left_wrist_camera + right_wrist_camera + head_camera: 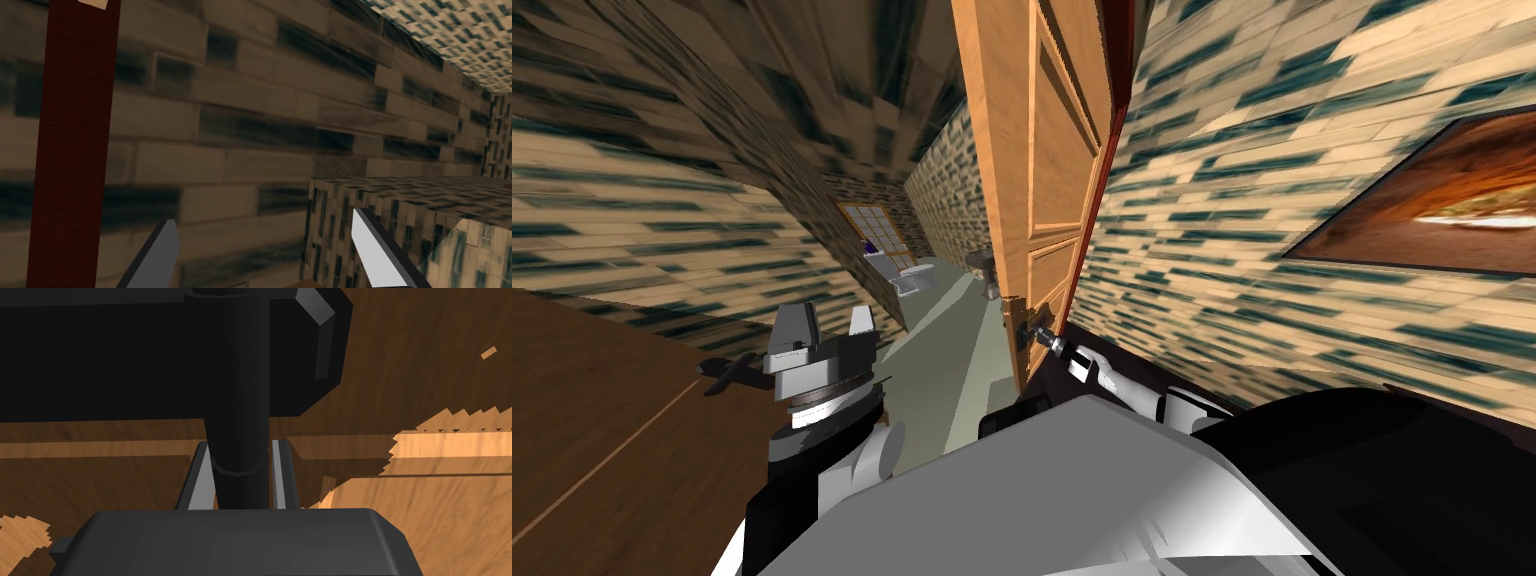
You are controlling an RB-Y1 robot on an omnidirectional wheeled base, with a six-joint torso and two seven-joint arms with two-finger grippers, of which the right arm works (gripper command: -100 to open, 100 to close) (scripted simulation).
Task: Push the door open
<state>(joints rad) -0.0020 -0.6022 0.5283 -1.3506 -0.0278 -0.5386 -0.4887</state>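
Right gripper [240,449] has its jaws pinched narrow on the dark door handle [240,378], door [1032,170] dead ahead; left gripper [264,216] jaws wide.

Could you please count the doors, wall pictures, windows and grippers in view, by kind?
Door: 1
Picture: 1
Window: 1
Grippers: 2 (left gripper open, right gripper shut on the black handle)
Total: 5
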